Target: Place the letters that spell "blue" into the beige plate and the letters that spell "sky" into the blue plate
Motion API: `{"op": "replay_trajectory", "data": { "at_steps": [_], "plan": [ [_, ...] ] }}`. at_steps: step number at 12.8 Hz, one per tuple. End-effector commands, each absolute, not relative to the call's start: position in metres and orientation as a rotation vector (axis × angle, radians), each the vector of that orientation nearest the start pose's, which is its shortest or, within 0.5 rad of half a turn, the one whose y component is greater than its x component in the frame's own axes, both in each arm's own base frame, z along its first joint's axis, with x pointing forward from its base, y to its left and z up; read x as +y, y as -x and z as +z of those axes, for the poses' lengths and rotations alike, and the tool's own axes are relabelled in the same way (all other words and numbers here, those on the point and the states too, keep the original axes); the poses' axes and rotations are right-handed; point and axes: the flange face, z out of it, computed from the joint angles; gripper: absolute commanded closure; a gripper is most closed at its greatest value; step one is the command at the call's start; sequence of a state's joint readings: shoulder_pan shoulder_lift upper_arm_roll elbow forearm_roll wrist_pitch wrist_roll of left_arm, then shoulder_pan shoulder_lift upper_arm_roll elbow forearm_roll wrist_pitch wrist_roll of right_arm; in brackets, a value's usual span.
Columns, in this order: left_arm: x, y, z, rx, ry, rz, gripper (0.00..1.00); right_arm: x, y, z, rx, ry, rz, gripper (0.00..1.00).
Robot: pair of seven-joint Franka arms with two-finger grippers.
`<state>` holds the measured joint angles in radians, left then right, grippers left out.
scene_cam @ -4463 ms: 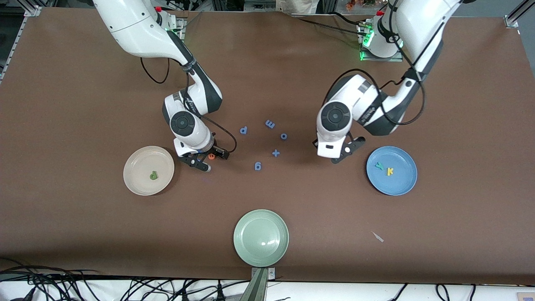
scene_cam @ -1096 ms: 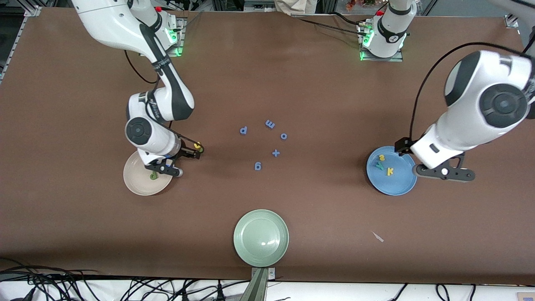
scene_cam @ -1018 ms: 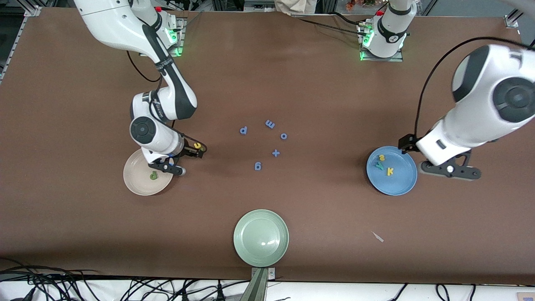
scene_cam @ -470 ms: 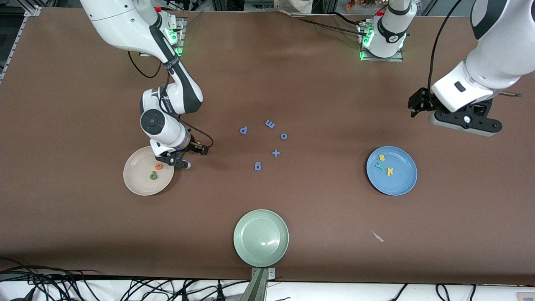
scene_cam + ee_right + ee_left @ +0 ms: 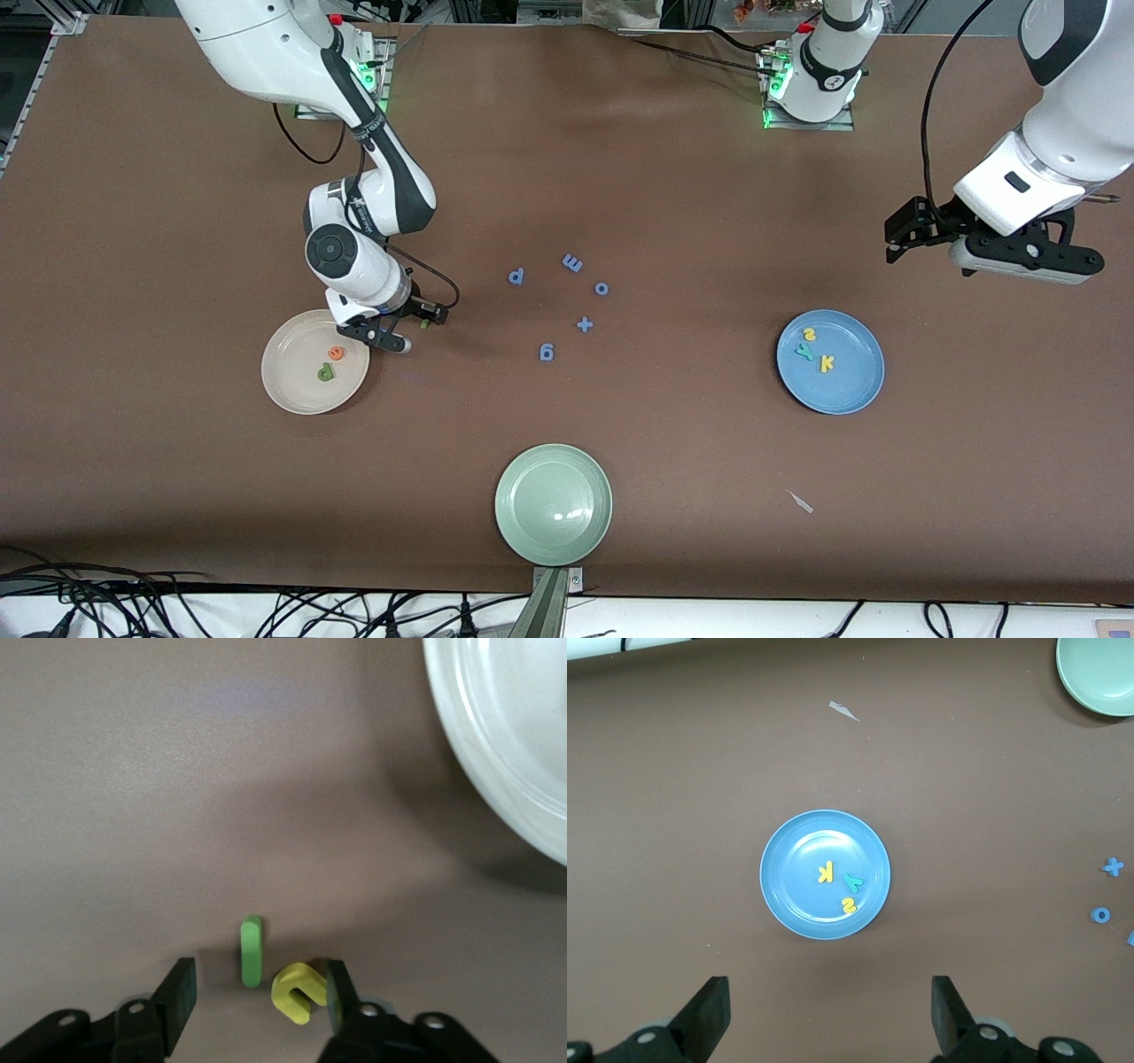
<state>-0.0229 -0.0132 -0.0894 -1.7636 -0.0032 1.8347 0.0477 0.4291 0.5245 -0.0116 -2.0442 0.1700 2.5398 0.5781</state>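
The beige plate (image 5: pixel 301 394) holds the orange e (image 5: pixel 336 353) and the dark green b (image 5: pixel 326 373). My right gripper (image 5: pixel 416 328) is low over the table beside that plate, toward the middle, and open. Its fingers (image 5: pixel 177 997) straddle the thin green l (image 5: pixel 252 950) and the yellow u (image 5: pixel 299 992); both lie flat, and the u is close against one finger. The blue plate (image 5: pixel 850 390) holds the yellow s (image 5: pixel 809 334), teal y (image 5: pixel 804 351) and yellow k (image 5: pixel 827 362). My left gripper (image 5: pixel 1028 259) hangs open and empty, high over bare table by the blue plate (image 5: pixel 784 895).
Several all-blue letters (image 5: pixel 547 353) lie scattered at the table's middle. A pale green plate (image 5: pixel 554 503) sits near the front edge, and a small pale scrap (image 5: pixel 800 501) lies nearer the camera than the blue plate. The beige plate's rim (image 5: pixel 496 744) shows in the right wrist view.
The orange e has landed in the beige plate. My right gripper moved off the plate to the l and u. My left arm rose and drew away from the blue plate.
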Motion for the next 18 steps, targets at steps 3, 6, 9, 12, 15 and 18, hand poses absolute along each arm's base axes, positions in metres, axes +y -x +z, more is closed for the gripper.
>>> {"op": "replay_trajectory", "data": {
  "at_steps": [3, 6, 9, 12, 15, 18],
  "plan": [
    [-0.04, -0.558, 0.587, 0.21, 3.127, -0.149, 0.0, 0.234, -0.525, 0.178, 0.479, 3.028, 0.085, 0.44],
    [-0.041, -0.557, 0.589, 0.213, 3.127, -0.12, 0.0, 0.232, -0.522, 0.18, 0.478, 3.023, 0.062, 0.49],
    [-0.04, -0.557, 0.59, 0.215, 3.113, -0.113, 0.0, 0.232, -0.522, 0.184, 0.477, 3.022, 0.061, 0.37],
    [-0.04, -0.553, 0.59, 0.217, 3.114, -0.065, 0.0, 0.231, -0.528, 0.186, 0.482, 3.017, 0.047, 0.29],
    [-0.039, -0.55, 0.59, 0.214, 3.114, -0.038, 0.0, 0.227, -0.534, 0.184, 0.486, 3.014, 0.037, 0.29],
    [-0.042, -0.55, 0.59, 0.221, 3.114, -0.038, 0.0, 0.228, -0.534, 0.179, 0.493, 3.016, 0.038, 0.3]
  ]
}}
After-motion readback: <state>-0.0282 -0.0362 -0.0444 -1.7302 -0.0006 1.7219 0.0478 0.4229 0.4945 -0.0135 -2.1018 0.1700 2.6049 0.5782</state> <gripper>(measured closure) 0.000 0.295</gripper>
